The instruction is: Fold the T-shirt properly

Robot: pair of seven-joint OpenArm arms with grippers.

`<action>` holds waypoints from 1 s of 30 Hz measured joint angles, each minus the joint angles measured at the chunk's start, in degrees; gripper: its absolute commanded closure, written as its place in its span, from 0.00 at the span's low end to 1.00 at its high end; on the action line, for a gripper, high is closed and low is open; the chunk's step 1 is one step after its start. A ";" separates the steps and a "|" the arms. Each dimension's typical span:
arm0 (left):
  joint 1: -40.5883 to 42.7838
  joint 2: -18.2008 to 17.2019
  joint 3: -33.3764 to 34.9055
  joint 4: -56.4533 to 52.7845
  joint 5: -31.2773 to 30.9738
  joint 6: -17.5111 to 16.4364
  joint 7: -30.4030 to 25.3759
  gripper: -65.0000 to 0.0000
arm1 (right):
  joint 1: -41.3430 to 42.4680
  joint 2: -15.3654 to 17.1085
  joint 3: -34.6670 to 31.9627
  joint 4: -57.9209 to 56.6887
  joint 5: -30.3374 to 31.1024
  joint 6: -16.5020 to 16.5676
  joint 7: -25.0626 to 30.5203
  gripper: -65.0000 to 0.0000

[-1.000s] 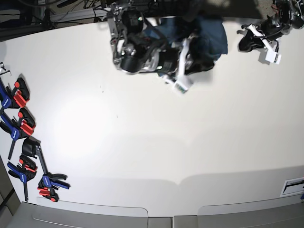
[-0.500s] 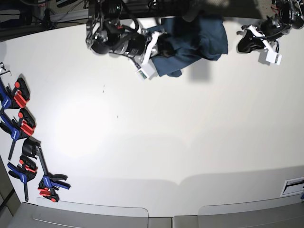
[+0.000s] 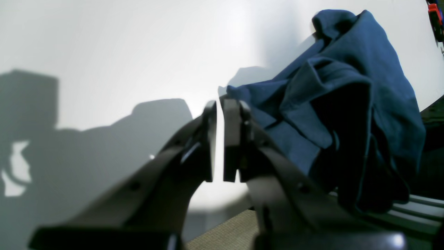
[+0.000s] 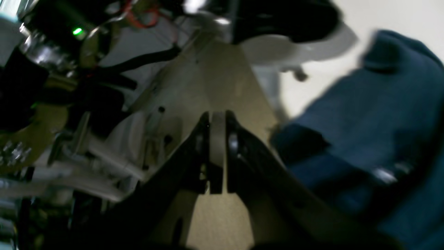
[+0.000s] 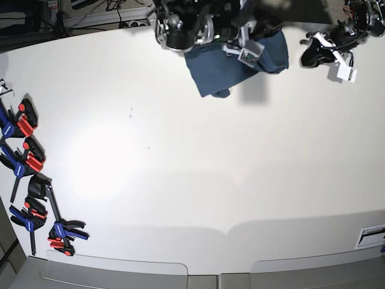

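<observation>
Lying bunched at the surface's (image 5: 180,156) far edge, the T-shirt (image 5: 228,66) awaited spreading; both the left gripper (image 3: 219,139) and right gripper (image 4: 218,152) had jaws nearly closed, empty.

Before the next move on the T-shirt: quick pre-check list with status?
1. T-shirt spread flat: not ok, bunched in a heap at the table's far edge, part hanging over it.
2. Left gripper empty: ok, jaws nearly closed on nothing, beside the cloth.
3. Right gripper empty: ok, jaws nearly closed, no fabric between them.
4. Jaws open for a grasp: not ok, both.
5. Collar or sleeves findable: cannot tell, folds hide them.
6. Clamps away from the fold area: ok, at the table's side.
</observation>
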 measured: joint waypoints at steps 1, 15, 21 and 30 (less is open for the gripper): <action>0.00 0.00 0.00 0.00 0.02 0.00 0.00 0.96 | 0.20 0.09 -0.92 0.00 0.04 0.48 0.00 1.00; -0.13 -1.86 -7.76 0.13 -8.41 0.00 -4.26 1.00 | 6.62 -0.13 12.37 0.00 -12.70 -2.23 5.40 1.00; 0.00 -1.79 -7.85 3.96 -23.28 0.00 10.12 1.00 | 6.51 -0.26 24.94 0.00 -13.14 -6.36 6.36 1.00; -0.15 -1.73 5.57 12.90 -27.50 0.00 14.16 1.00 | 6.29 -0.28 30.10 0.00 -7.72 -7.65 6.36 1.00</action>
